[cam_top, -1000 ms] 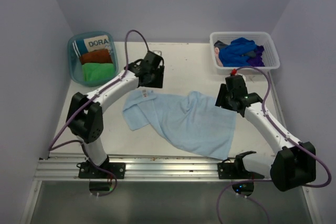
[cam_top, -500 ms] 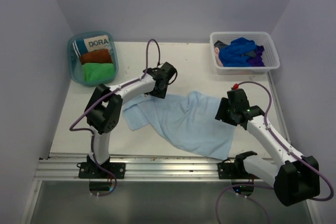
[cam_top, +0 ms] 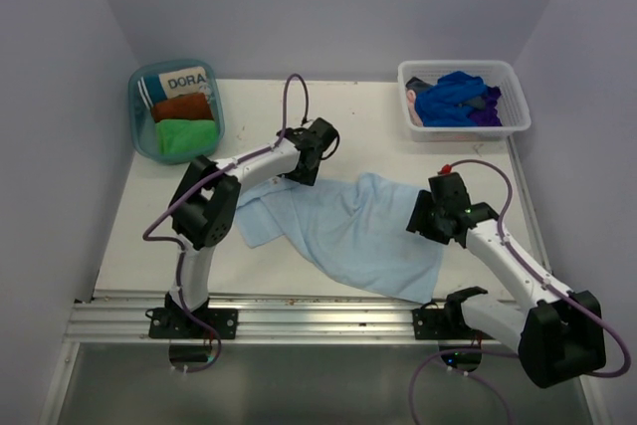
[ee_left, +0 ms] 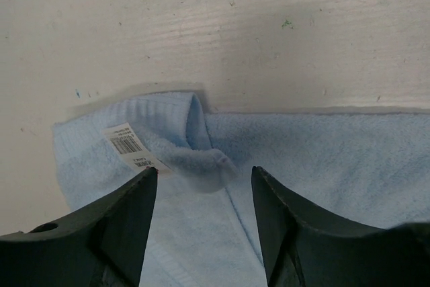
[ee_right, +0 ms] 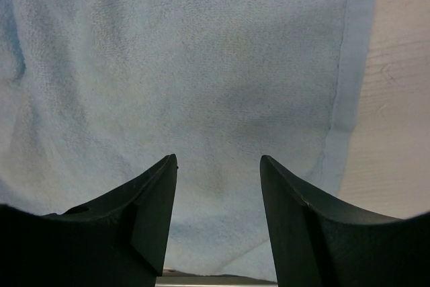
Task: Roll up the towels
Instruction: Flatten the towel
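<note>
Up top, the light blue towel (cam_top: 348, 231) lies spread and rumpled mid-table, not rolled yet. The green towel (cam_top: 186, 136) and rust-brown towel (cam_top: 182, 106) in the teal tub (cam_top: 135, 121) look done, I think, and more wait heaped in the white basket (cam_top: 519, 97). Left wrist cam: left gripper (ee_left: 203, 174) hovers with fingers spread over the folded corner with the label (ee_left: 126, 144), pinching nothing. Right wrist cam: right gripper (ee_right: 218, 162) is spread too, empty, over the towel near its hem (ee_right: 341, 99).
</note>
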Available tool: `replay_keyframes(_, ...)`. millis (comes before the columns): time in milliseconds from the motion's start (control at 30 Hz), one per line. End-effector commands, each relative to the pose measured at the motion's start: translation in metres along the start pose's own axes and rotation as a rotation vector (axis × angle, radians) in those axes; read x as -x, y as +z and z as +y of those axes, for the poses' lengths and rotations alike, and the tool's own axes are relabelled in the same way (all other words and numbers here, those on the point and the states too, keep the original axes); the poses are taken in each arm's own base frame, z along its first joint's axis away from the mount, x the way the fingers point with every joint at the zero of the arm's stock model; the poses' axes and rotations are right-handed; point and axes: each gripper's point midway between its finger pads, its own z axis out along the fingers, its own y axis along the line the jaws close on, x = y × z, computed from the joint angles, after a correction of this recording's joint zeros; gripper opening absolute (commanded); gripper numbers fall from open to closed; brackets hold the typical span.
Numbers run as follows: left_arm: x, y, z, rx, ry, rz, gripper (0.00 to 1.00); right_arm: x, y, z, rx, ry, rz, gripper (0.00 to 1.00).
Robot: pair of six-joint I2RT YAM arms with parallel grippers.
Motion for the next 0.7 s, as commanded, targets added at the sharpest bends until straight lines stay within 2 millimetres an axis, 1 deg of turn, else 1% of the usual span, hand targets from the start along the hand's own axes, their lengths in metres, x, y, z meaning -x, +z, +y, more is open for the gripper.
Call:
replay_keyframes(0, 0.015, -0.006, 0.002, 0.000, -0.011, -0.042, 0.63, -0.001, 0.005, 0.004, 0.019, 0.023, 0.010, 0.57)
replay_keyframes(67, 0.015, -0.003, 0.001, 0.002, -0.010, -0.041, 0.60, 0.000, 0.005, 0.005, 0.022, 0.023, 0.006, 0.57)
replay_keyframes(100, 0.014, 0.000, 0.002, 0.012, -0.005, -0.037, 0.57, 0.000, 0.006, 0.004, 0.018, 0.023, 0.009, 0.57)
replay_keyframes(233, 0.013, 0.004, 0.005, 0.037, -0.001, -0.029, 0.52, 0.002, 0.007, 0.005, 0.014, 0.022, 0.003, 0.57)
replay_keyframes(367, 0.013, 0.004, 0.005, 0.039, 0.005, -0.028, 0.52, 0.003, 0.008, 0.005, 0.014, 0.020, 0.003, 0.57)
replay_keyframes(400, 0.012, 0.006, 0.005, 0.042, 0.006, -0.021, 0.55, 0.002, 0.008, 0.005, 0.013, 0.020, 0.005, 0.57)
replay_keyframes(467, 0.011, 0.006, 0.005, 0.039, 0.009, -0.020, 0.57, 0.002, 0.009, 0.005, 0.013, 0.020, 0.005, 0.57)
replay_keyframes(533, 0.010, 0.007, 0.005, 0.042, 0.010, -0.017, 0.56, 0.003, 0.009, 0.005, 0.014, 0.020, 0.003, 0.57)
replay_keyframes(567, 0.011, 0.007, 0.006, 0.047, 0.008, -0.020, 0.54, 0.003, 0.010, 0.005, 0.012, 0.020, 0.003, 0.57)
replay_keyframes(600, 0.010, 0.007, 0.006, 0.051, 0.009, -0.019, 0.48, 0.003, 0.010, 0.005, 0.013, 0.020, 0.002, 0.57)
replay_keyframes(667, 0.011, 0.007, 0.008, 0.059, 0.006, -0.021, 0.41, 0.004, 0.010, 0.005, 0.011, 0.018, 0.000, 0.57)
